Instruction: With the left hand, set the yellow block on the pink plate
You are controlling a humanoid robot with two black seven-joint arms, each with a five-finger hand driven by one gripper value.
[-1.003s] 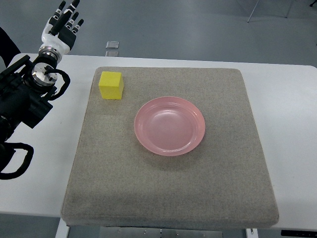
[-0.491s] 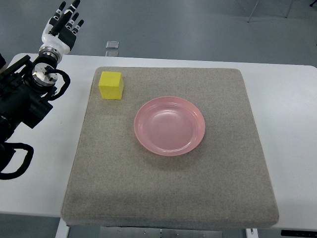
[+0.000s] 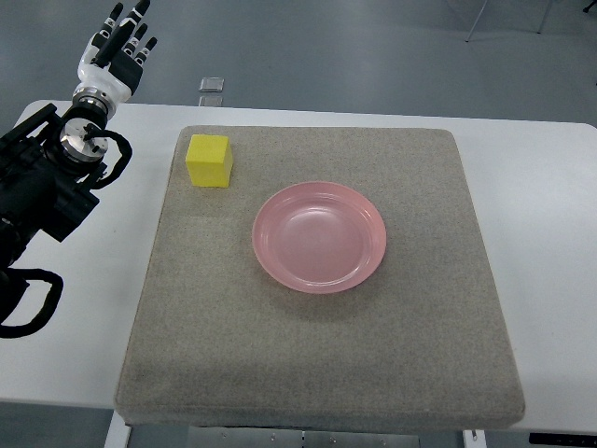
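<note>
A yellow block (image 3: 209, 161) sits on the grey mat (image 3: 317, 355) near its far left corner. A pink plate (image 3: 320, 236) lies empty at the mat's middle, to the right of the block and nearer me. My left hand (image 3: 118, 49) is at the far left, beyond the table's far edge, with its fingers spread and empty. It is well to the left of the block and farther away. The left arm (image 3: 47, 187) runs along the picture's left edge.
The mat lies on a white table (image 3: 541, 196). A small clear square object (image 3: 212, 84) lies on the floor beyond the table's far edge. A black cable loop (image 3: 23, 303) hangs at the left edge.
</note>
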